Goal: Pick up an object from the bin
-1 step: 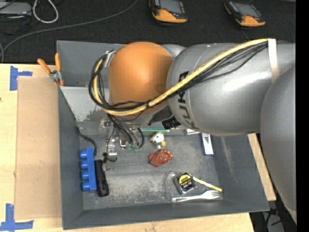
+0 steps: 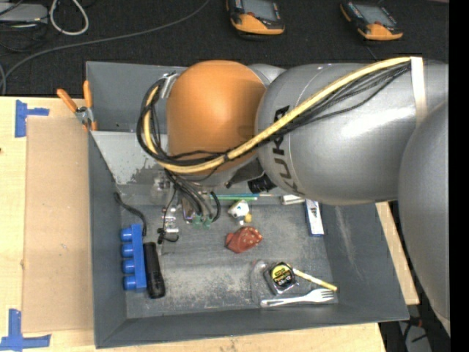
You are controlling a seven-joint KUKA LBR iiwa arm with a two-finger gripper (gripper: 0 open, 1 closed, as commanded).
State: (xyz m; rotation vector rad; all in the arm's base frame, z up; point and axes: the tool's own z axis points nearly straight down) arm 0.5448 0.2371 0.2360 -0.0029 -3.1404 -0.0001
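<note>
Several loose things are scattered in the bin (image 2: 102, 218), and the gripper (image 2: 170, 222) is seen low beside the blue knobbed block (image 2: 132, 258), just past its upper-right corner. Whether the gripper is spread or pressed together cannot be told, and nothing is seen held. Just right of the block lies a black bar (image 2: 154, 271), the nearest candidate. It is judged stiff, light and somewhat slick; it would best be taken across its narrow width near the middle, clear of the block
</note>
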